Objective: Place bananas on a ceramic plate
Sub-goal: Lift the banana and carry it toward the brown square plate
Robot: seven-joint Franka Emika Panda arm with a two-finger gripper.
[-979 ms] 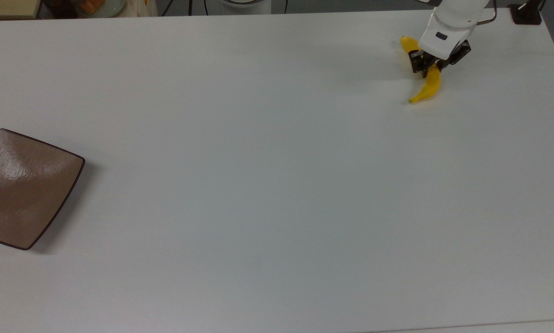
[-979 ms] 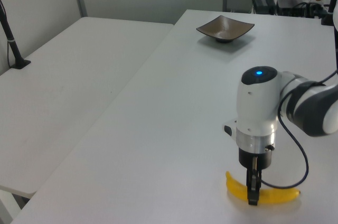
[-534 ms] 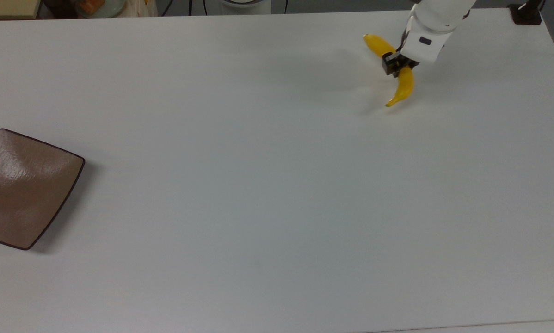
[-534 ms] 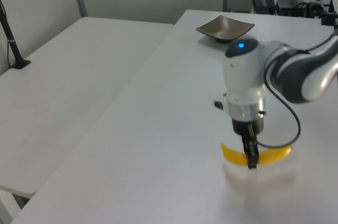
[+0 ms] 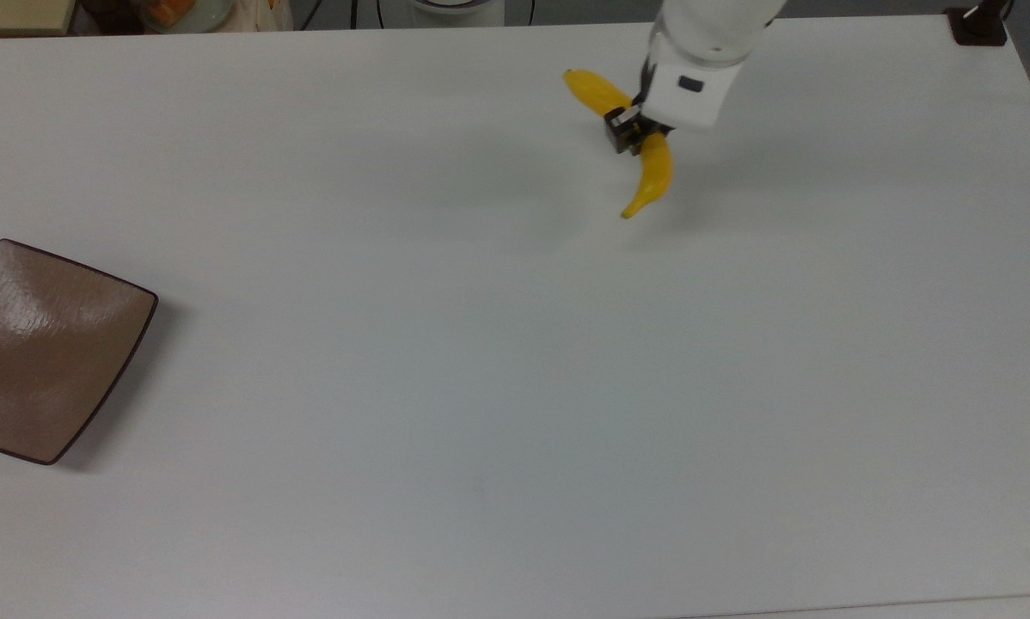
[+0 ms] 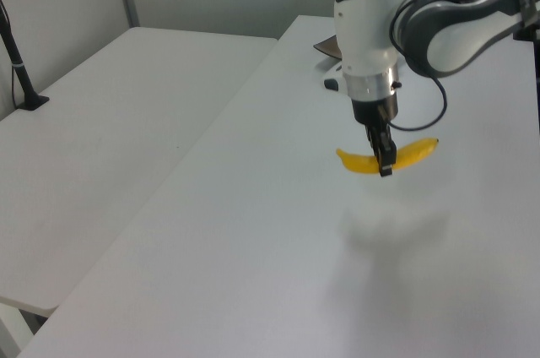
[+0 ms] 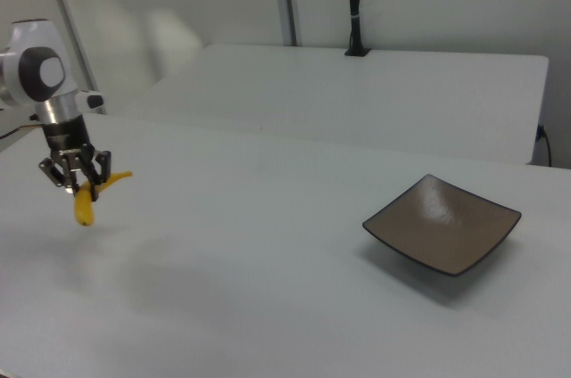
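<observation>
The robot's hand [image 5: 634,133] is pinching the banana [image 5: 652,172] around its middle and holds it up off the white desk [image 5: 481,344], with a soft shadow lying on the desk surface below it in the left view. In the top view the banana bends around the hand, one end pointing toward the top view's upper left and the other hanging down toward the lower edge; it sits near the upper edge of the desk, to the right of centre. In the left view the hand [image 6: 385,158] points straight down from the white arm [image 6: 371,29], its dark fingers closed on the banana [image 6: 413,155], which lies roughly level with both ends sticking out to either side. In the right view the hand [image 7: 78,177] is at the right view's far left, and the banana [image 7: 86,202] hangs slantwise from it. The brown square plate [image 5: 42,348] rests flat on the desk at the top view's left edge, well apart from the banana, with nothing on it; in the right view the plate [image 7: 443,225] lies at the right.
</observation>
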